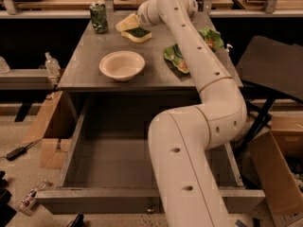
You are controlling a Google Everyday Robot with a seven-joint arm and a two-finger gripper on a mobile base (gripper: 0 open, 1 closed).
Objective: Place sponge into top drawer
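Knob [150, 210] and front panel of the wide, shallow grey metal top drawer [94, 198] sit nearest the camera. The drawer is pulled fully out and its floor is bare of loose items. The robot's thick white arm [189, 164] rises in front of its right half, then reaches back over the grey square surface [80, 67] behind the drawer. A brown cardboard box [52, 126] stands on the floor to the left and another [279, 174] to the right. On the surface, a round cream bowl [122, 65] stands near the front edge, and a crumpled green snack bag [176, 56] lies beside it to the right, partly behind the arm. Further back, the small rectangular pale-yellow foam sponge [137, 34] lies flat with its dark green scrub face up. Its long axis runs roughly left to right across the view, parallel to the far edge. The pale gripper [127, 22] is directly over the sponge's left end, tilted down towards it. Whether it is spread or closed cannot be told. A green drink can [99, 17] stands upright at the far left corner, well apart from the sponge.
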